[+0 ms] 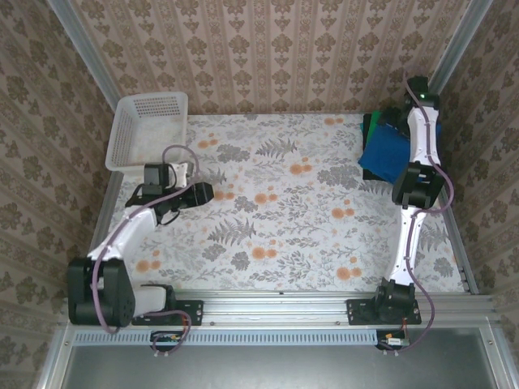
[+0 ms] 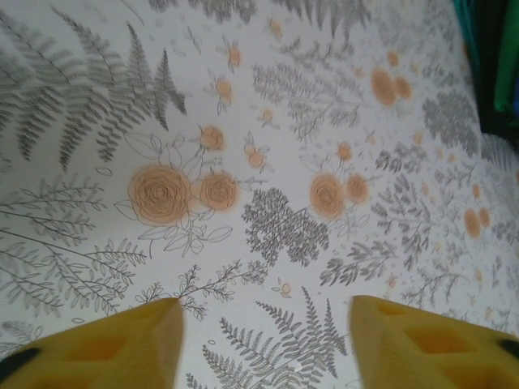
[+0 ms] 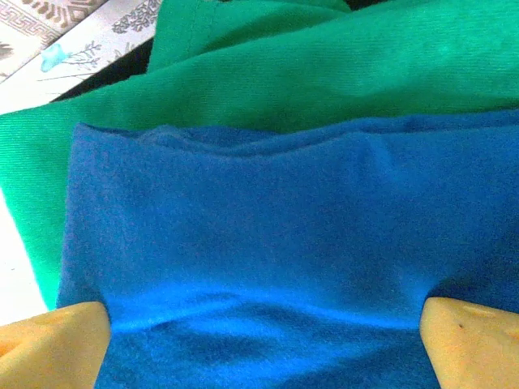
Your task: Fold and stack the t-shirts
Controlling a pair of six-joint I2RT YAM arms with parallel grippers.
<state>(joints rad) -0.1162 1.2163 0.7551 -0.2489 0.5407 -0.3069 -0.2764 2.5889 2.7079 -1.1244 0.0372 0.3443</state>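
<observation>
Top external: folded royal-blue cotton t-shirt (image 1: pixel 385 156) seen at table's far right corner, long axis run roughly far-to-near, slightly skewed. Right arm stretched out over it. Left arm bent inward, left gripper (image 1: pixel 201 194) held low over floral tablecloth (image 1: pixel 284 227), near white plastic lattice basket (image 1: pixel 150 121).

Left wrist: yellow fingers (image 2: pixel 138 344) held apart, tablecloth seen between.

Right wrist: right gripper (image 3: pixel 259 324) spread wide, fingertips above blue shirt. Bright-green t-shirt (image 3: pixel 324 73) exposed beyond folded edge, dark t-shirt (image 3: pixel 113 71) glimpsed beneath.
</observation>
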